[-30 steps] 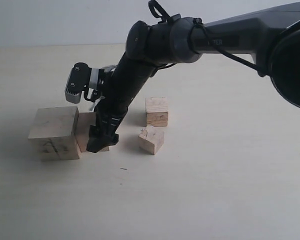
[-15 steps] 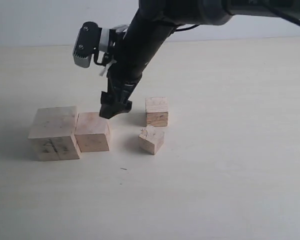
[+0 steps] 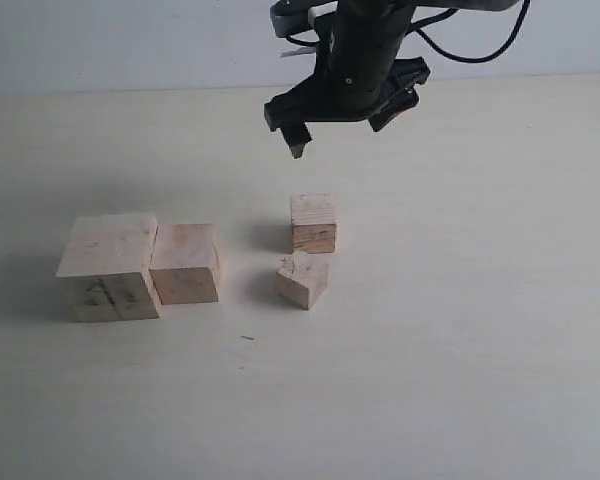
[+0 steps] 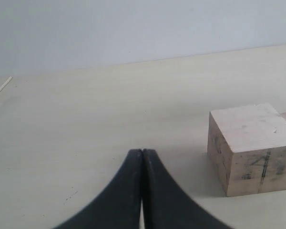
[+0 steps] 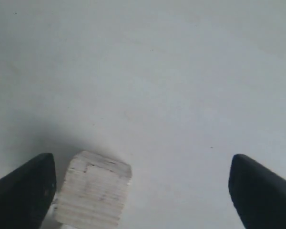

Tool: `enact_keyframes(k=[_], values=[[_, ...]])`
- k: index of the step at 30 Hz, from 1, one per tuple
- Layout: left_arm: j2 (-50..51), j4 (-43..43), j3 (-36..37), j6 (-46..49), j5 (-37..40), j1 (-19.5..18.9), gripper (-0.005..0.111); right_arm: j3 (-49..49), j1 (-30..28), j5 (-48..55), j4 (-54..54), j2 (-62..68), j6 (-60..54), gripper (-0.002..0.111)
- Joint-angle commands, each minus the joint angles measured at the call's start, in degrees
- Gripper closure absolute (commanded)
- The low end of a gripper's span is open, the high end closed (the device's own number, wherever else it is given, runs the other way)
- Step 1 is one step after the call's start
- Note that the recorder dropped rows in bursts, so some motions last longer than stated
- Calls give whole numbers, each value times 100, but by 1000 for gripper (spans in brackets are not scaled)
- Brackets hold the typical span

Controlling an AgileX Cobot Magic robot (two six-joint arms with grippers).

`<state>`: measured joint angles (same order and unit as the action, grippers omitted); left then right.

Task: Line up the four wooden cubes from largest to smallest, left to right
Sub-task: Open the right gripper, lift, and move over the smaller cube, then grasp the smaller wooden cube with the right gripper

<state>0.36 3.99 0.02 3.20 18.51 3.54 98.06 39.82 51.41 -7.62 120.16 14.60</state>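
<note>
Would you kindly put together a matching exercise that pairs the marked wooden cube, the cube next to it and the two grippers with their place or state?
Things:
1. large pale wooden cube with dark marks
2. medium pale wooden cube
3. left black gripper
4. right black gripper

Places or states:
A. open, raised above the table
B. leftmost in the exterior view
C. shut, holding nothing
D. touching the right side of thing 1 in the exterior view

Pairs: 1-B, 2-D, 3-C, 4-A.
</note>
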Motion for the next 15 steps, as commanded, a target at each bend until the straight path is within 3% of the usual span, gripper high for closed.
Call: enact_keyframes(k=[1,5,15], values=[[-36,14,-2,-1,-38,-18,107,14,-14,-19,861,132,82,17],[-36,14,-2,-1,-38,-18,107,14,-14,439,902,453,250,17],[-36,14,-2,-1,-38,-18,107,14,-14,391,1347,728,112,21]])
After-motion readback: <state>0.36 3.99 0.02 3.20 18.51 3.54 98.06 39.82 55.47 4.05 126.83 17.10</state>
